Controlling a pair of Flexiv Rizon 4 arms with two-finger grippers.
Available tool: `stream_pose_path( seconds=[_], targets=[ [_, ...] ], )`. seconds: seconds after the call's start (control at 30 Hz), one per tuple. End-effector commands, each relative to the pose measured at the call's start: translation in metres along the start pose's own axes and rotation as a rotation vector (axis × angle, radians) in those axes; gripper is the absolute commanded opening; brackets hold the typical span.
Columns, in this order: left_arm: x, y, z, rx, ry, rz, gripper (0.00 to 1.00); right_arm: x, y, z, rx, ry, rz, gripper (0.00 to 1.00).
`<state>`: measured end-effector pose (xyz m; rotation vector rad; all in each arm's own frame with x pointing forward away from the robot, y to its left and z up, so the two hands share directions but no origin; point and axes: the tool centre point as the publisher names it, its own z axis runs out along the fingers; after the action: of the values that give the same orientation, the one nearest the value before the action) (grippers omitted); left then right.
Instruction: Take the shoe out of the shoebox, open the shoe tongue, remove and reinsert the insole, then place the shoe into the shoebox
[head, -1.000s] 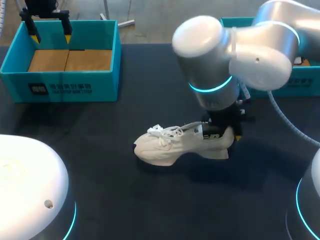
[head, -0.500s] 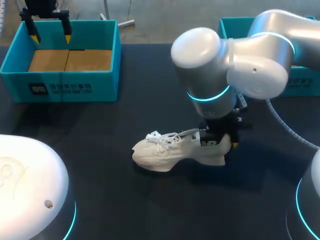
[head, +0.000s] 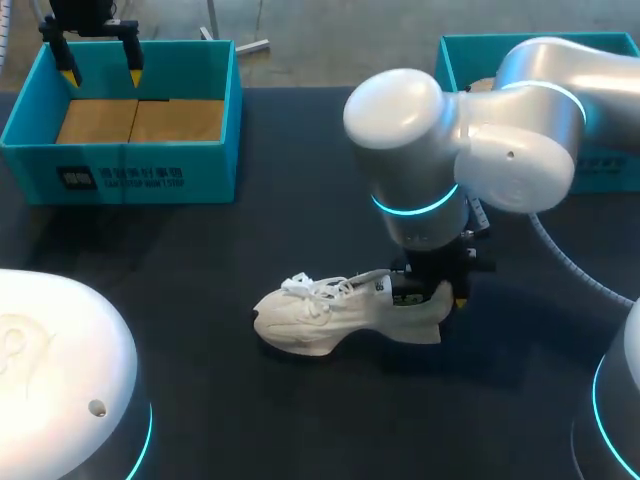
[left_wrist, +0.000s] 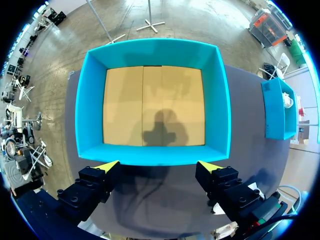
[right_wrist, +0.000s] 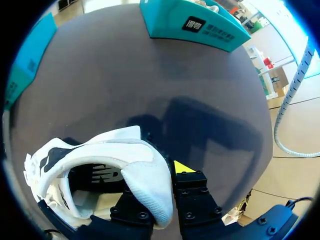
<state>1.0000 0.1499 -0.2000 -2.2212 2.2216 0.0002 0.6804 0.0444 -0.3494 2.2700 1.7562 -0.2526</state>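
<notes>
A white sneaker (head: 325, 315) is held just above the dark table, toe pointing left, laces loose. My right gripper (head: 440, 293) points down at its heel and is shut on the heel collar. In the right wrist view the heel (right_wrist: 147, 182) is pinched between the fingers (right_wrist: 184, 170), and the shoe's opening shows beside them. The teal shoebox (head: 120, 165) stands at the back left, holding nothing but its cardboard floor. My left gripper (head: 100, 60) hangs open above the box's far wall. In the left wrist view the shoebox (left_wrist: 152, 50) lies ahead of the open left gripper (left_wrist: 158, 167).
A second teal box (head: 480, 48) stands at the back right, partly hidden by my right arm; it also shows as the second teal box (left_wrist: 277, 107) in the left wrist view. Bare dark tabletop (head: 260, 230) separates the sneaker from the shoebox.
My right arm has shifted the sneaker a little to the left and toward the front of the table, still gripping the heel. The left arm has not moved.
</notes>
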Motion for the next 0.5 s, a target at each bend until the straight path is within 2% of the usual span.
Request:
stream_pose_path(
  seconds=[0.03,0.5],
  targets=[
    [0.0000,0.0000,0.0000,0.000,0.000,0.000,1.00,0.0112,-0.0108,0.0026,-0.030,-0.005,0.010,0.00],
    [0.0000,0.0000,0.0000,0.000,0.000,0.000,1.00,0.0148,-0.0146,0.0060,-0.048,-0.041,-0.062,0.00]
  ],
)
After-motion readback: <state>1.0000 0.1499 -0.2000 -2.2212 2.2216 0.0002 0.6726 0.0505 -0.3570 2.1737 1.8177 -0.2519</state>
